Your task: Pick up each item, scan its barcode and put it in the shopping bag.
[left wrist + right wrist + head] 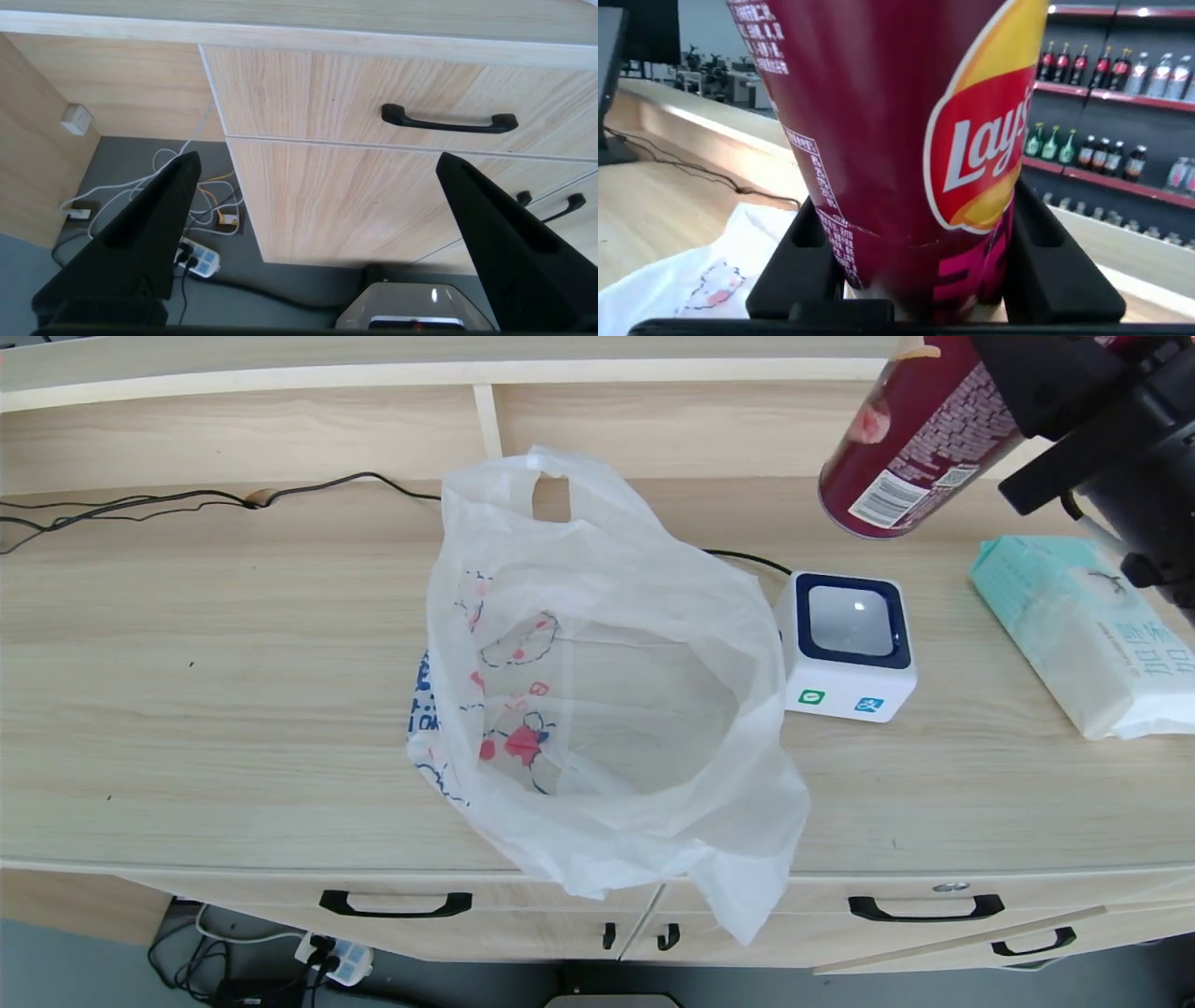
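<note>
The right gripper [920,280] clamps a dark red chip can [910,439] across its body and holds it tilted in the air near the scanner [851,644] on the counter [187,691]. The barcode [887,499] sits by the can's lower end. Whether it squarely faces the scanner's window is hard to judge, so a read could fail. The smooth can might slide in a tilted hold. The limp shopping bag [597,691], beside the scanner, could fold under a drop. The left gripper [318,163] hangs open by the drawers [374,215].
</note>
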`<state>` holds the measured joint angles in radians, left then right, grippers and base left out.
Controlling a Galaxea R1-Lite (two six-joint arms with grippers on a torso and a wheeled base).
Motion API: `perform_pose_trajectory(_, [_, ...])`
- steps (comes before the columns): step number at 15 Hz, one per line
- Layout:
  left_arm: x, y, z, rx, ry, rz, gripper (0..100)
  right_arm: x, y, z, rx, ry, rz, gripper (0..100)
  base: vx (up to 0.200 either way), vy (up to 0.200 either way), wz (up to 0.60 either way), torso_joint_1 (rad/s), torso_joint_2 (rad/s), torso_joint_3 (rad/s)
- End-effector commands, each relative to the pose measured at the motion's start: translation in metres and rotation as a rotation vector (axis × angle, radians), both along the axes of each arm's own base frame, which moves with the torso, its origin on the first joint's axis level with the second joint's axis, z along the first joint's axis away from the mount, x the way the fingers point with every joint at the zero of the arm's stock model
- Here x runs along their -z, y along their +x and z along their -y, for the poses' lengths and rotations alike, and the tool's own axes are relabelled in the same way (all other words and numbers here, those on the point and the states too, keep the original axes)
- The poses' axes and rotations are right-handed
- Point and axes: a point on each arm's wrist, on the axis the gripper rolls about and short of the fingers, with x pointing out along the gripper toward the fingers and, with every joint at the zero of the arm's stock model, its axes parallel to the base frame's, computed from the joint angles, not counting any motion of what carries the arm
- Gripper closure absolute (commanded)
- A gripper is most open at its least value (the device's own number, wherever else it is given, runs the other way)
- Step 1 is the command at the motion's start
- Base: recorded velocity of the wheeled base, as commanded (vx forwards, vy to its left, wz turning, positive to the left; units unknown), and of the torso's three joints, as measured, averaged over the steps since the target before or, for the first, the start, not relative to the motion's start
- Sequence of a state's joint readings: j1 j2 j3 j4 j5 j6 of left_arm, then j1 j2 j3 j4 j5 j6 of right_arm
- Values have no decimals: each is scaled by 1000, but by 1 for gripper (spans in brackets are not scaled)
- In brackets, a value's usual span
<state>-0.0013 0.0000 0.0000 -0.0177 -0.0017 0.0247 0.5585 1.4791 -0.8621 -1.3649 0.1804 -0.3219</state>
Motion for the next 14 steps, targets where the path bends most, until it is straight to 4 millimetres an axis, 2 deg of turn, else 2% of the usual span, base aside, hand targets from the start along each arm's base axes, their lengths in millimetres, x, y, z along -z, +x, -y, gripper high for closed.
perform_pose_trajectory(1, [0,0,0,0,0,-1,0,27,31,-11,63,-61,-18,100,0,0,0,0,0,0])
perform_pose_trajectory(2, [0,0,0,0,0,-1,0,27,34,-7,122,-79,53,100,0,0,0,0,0,0])
perform_pose_trajectory(4, [0,0,0,0,0,-1,0,38,34,-10,126,-169,156,100,0,0,0,0,0,0])
perform_pose_trajectory(7, [0,0,0,0,0,-1,0,54,28,-2,139,-296,192,100,0,0,0,0,0,0])
perform_pose_trajectory(9, [0,0,0,0,0,-1,0,63,28,12,150,-374,214,100,0,0,0,0,0,0])
perform_pose_trajectory(12, [0,0,0,0,0,-1,0,63,26,42,173,-441,243,100,0,0,0,0,0,0])
perform_pose_trajectory(14, [0,0,0,2,0,1,0,70,25,52,167,-480,233,100,0,0,0,0,0,0])
